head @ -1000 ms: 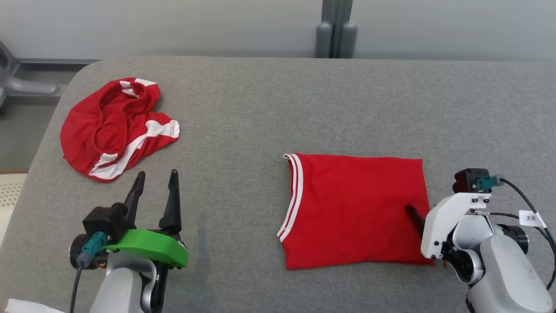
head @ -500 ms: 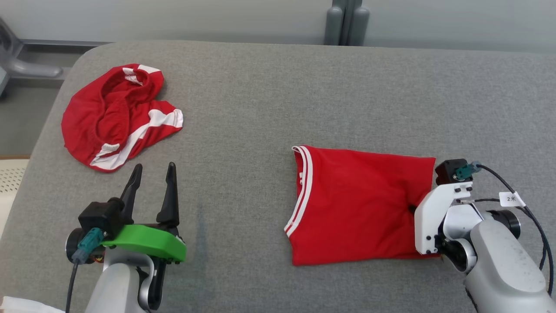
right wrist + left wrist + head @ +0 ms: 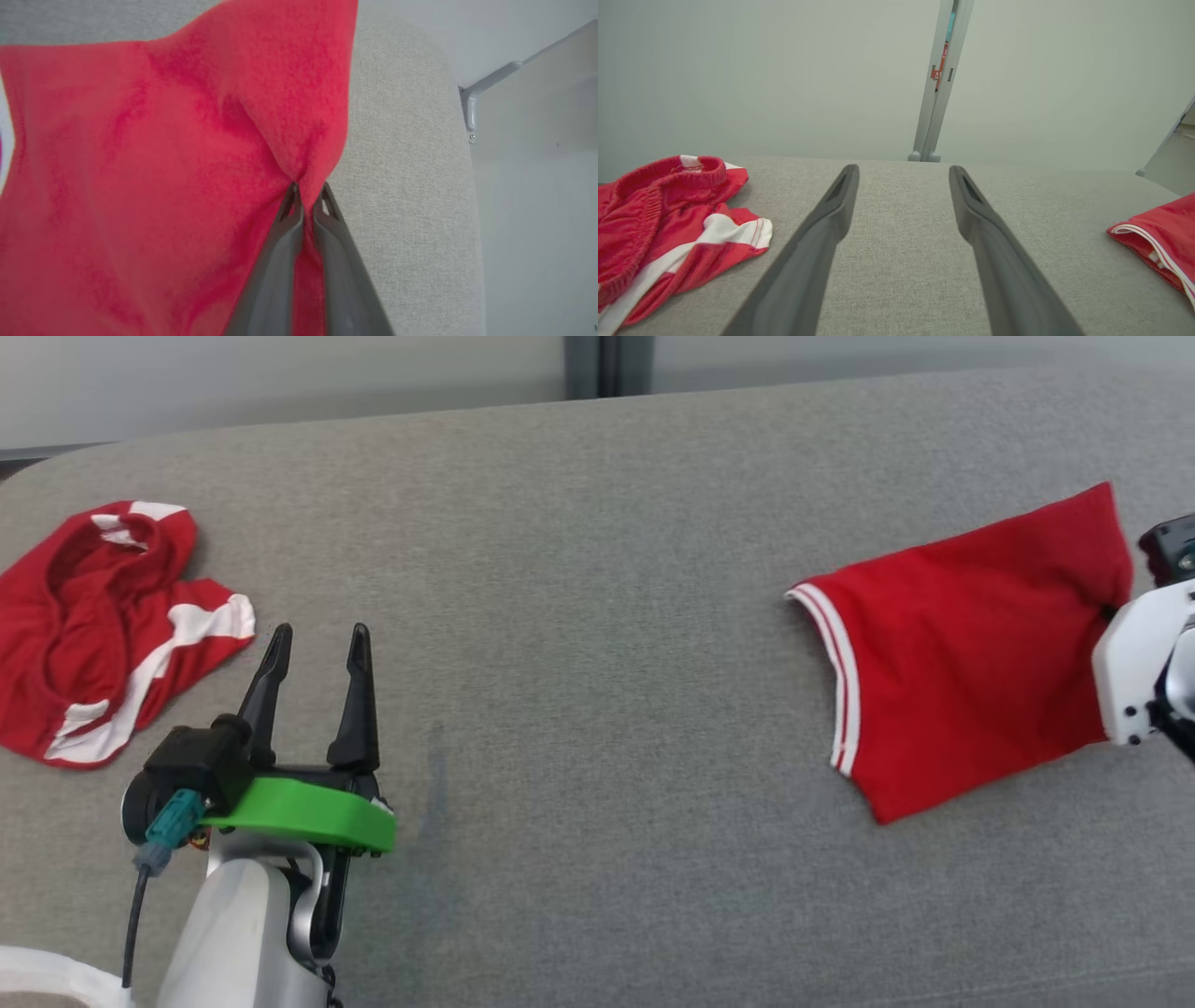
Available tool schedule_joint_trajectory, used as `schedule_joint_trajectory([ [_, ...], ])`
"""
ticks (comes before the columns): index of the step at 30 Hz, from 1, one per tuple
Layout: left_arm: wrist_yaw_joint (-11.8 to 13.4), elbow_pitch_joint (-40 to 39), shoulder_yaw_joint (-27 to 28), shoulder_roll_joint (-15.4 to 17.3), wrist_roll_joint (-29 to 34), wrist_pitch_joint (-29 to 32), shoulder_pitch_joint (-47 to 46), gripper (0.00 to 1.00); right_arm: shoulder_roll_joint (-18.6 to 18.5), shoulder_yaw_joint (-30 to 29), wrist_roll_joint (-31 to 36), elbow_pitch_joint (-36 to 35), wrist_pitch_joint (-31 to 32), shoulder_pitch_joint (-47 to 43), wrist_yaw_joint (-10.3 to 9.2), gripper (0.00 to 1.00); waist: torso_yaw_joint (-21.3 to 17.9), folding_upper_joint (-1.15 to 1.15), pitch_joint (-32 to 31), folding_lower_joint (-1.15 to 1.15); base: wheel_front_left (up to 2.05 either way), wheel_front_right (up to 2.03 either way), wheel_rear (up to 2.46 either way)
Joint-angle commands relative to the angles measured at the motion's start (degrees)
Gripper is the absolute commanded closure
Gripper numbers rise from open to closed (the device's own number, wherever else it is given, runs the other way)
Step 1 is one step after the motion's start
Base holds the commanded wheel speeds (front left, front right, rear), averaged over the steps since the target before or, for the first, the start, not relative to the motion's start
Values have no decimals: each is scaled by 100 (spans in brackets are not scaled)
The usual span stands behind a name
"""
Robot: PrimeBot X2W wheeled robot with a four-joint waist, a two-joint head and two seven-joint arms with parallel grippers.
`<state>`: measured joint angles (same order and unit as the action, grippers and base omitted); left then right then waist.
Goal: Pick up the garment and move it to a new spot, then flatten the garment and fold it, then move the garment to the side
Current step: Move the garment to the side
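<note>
On the counter (image 3: 597, 616) at far right, my right gripper (image 3: 306, 198) pinches the shirt (image 3: 962, 644).
Its jaws are closed on bunched cloth; left gripper (image 3: 319, 637) jaws open, near the shorts (image 3: 93, 625).

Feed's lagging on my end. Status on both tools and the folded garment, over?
Right tool shut on edge of folded garment. Left tool open, empty. Crumpled shorts at far left, not in the way.

On the tabletop (image 3: 597, 504) the folded garment (image 3: 962, 653) lies by the right edge, in my right gripper (image 3: 306, 198); the crumpled garment (image 3: 103, 625) by the left edge, left of my left gripper (image 3: 316, 639).
</note>
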<state>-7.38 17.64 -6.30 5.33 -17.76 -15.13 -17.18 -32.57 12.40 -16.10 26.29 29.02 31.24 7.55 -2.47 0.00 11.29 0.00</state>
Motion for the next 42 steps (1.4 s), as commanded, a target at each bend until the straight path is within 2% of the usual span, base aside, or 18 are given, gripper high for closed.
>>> schedule_joint_trajectory([
  [1,-13,-59,-12,36,16,1,-144,0,-96,-41,27,75,-111,143,-12,100,-454,0,429,0,0,0,0],
  [6,-13,-257,-108,95,87,1,-390,0,-398,-296,267,354,-501,423,-12,100,-631,0,857,0,0,0,0],
  [12,-13,-496,-211,201,135,1,-657,0,-506,-731,554,821,-1004,755,-12,100,-679,0,1295,0,0,0,0],
  [23,-13,-936,-268,381,197,1,-735,0,-731,-1750,1279,1670,-1763,1050,-12,100,-443,0,1733,0,0,0,0],
  [28,-13,-999,-235,399,186,1,-672,0,-667,-2167,1609,1830,-2204,1085,-12,100,-341,0,1772,0,0,0,0],
  [29,-13,-1006,-242,391,189,1,-664,0,-649,-2238,1700,1858,-2299,1104,-12,60,-323,0,1768,0,0,0,0],
  [30,-13,-999,-253,382,191,1,-660,0,-619,-2312,1784,1871,-2363,1108,-12,27,-305,0,1754,0,0,0,0],
  [31,-13,-984,-264,368,195,1,-655,0,-580,-2406,1890,1894,-2425,1111,-12,0,-284,0,1726,0,0,0,0],
  [37,-13,-903,-244,254,144,1,-554,0,-301,-2758,2391,1751,-2717,913,-12,0,-143,0,1429,0,0,0,0],
  [42,-13,-803,-123,132,85,1,-346,0,88,-2737,2263,1449,-3188,624,-12,0,25,0,971,0,0,0,0],
])
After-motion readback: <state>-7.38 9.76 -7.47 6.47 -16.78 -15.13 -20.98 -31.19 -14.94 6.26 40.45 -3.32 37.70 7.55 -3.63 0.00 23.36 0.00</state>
